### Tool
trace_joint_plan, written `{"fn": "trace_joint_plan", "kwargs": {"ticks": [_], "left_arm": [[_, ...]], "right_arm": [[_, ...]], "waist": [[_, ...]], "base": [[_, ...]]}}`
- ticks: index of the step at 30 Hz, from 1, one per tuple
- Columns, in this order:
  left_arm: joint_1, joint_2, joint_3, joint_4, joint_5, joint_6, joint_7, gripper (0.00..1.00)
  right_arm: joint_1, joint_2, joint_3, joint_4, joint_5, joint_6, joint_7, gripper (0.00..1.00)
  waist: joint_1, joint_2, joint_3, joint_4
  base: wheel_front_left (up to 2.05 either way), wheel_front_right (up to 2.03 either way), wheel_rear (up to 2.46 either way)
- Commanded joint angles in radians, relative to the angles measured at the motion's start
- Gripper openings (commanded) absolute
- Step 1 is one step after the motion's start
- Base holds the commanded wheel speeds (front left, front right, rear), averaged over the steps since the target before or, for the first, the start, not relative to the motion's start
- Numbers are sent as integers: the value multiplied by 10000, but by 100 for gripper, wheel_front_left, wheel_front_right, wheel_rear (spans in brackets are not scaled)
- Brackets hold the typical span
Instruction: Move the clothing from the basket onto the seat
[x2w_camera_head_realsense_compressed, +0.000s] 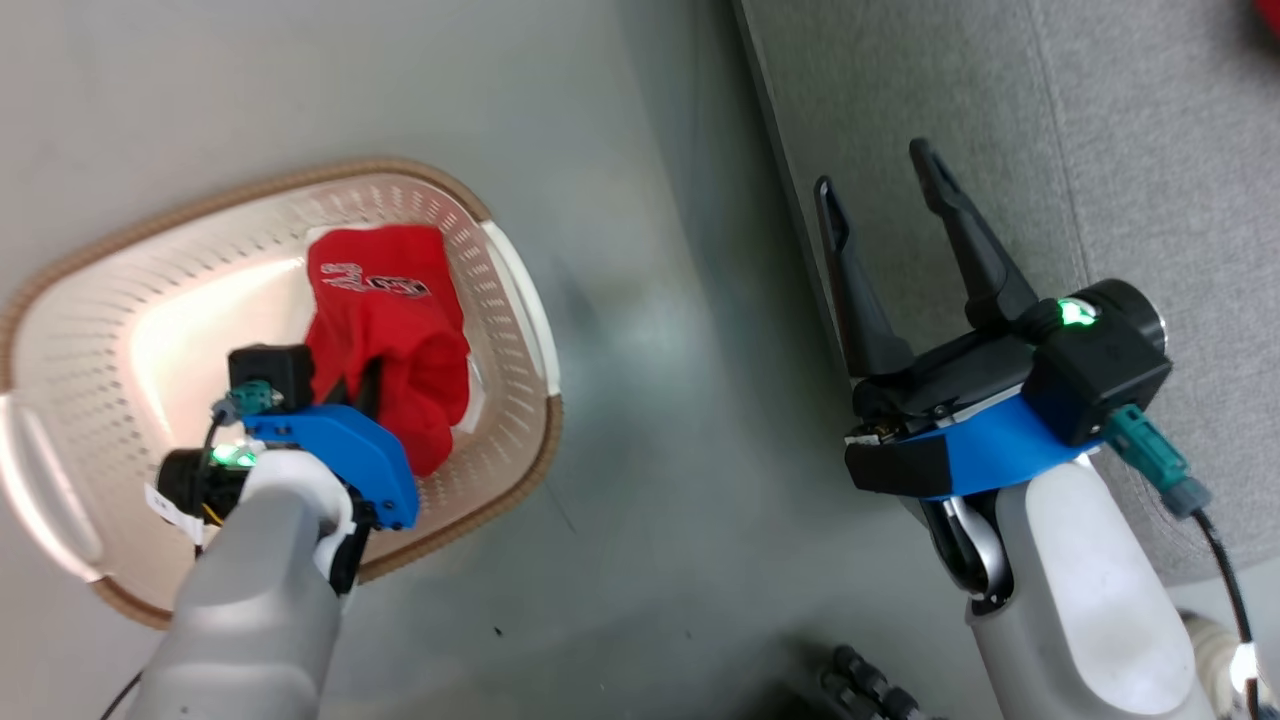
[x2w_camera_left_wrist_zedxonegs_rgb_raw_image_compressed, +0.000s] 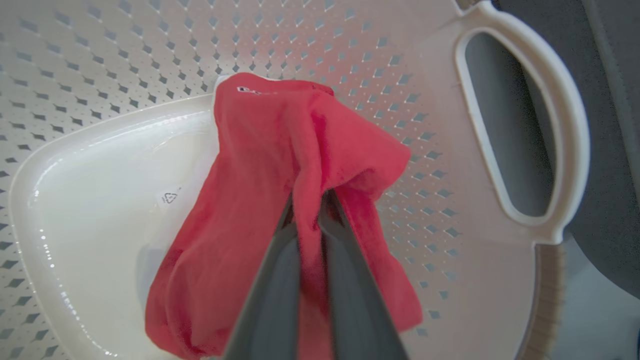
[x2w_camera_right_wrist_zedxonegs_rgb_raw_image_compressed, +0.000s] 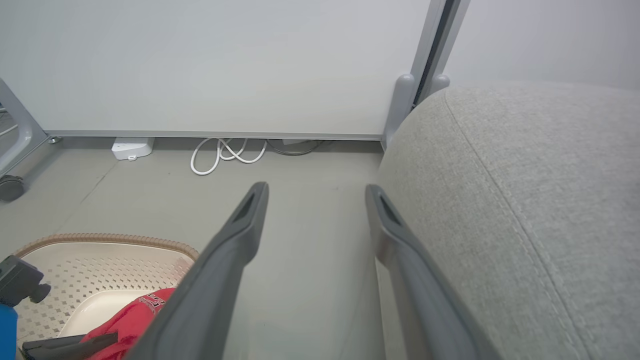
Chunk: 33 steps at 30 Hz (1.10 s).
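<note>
Nearest, the left gripper has its two long dark fingers pinched nearly together on a raised fold of the soft bright red fabric garment, which carries some printed lettering. The garment lies inside the oval cream-white perforated plastic laundry basket, draped from the smooth bottom up against the side wall near one handle.

It looks light and limp: it should sag on either side of the fingers, so the lift likely needs height for the trailing ends to clear the brown woven-look rim. The bunched ridge near the middle seems a sound hold, since thin cloth could slip from a shallow pinch at an edge.

Across the grey floor, the right gripper hangs with its fingers spread wide, holding nothing, just beside the edge of the large light grey upholstered seat. A red sliver shows at the seat's far corner, too little to identify. Farthest, a coiled white cable lies along the wall.
</note>
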Motion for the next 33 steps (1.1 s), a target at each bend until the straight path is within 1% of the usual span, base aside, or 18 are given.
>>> {"fn": "trace_joint_plan", "kwargs": {"ticks": [1,7,11,12,16,21,22,27,33], "left_arm": [[119,-37,-59,12,-62,-50,-71,0],[617,-382,-344,-90,-231,-160,-251,0],[1091,-471,-768,-304,-335,-214,-339,0],[1236,-489,-932,-453,-412,-220,-335,0],[2002,-493,-2136,-1741,-1238,-221,-284,0],[2341,-496,-3153,-2544,-1978,-224,-303,0],[2323,-504,-3476,-2807,-2202,-225,-316,0],[2160,-498,-4316,-3452,-2744,-226,-284,0],[1534,-497,-4995,-4176,-3391,-227,-167,0]], "right_arm": [[98,15,-14,77,-90,-7,61,100],[457,8,72,488,-276,-9,341,100],[810,0,102,797,-365,-9,551,100],[922,-5,118,857,-370,-9,609,100],[1430,-98,166,1104,-275,-9,816,100],[2059,-140,248,1212,-146,-9,1072,100],[2271,-153,251,1213,-109,-9,1182,100],[2847,-133,250,1226,-41,-9,1356,100],[3261,-105,356,1165,43,-7,1535,100]], "waist": [[0,0,-666,416],[0,0,-2324,1040],[0,0,-3636,1478],[0,0,-3952,1583],[0,0,-5152,1935],[0,0,-6345,2296],[0,0,-6692,2415],[0,0,-7506,2682],[0,0,-7981,2888]], "base": [[0,0,0],[0,0,0],[0,0,0],[0,0,0],[0,0,0],[0,0,0],[0,0,0],[0,0,0],[0,0,0]]}}
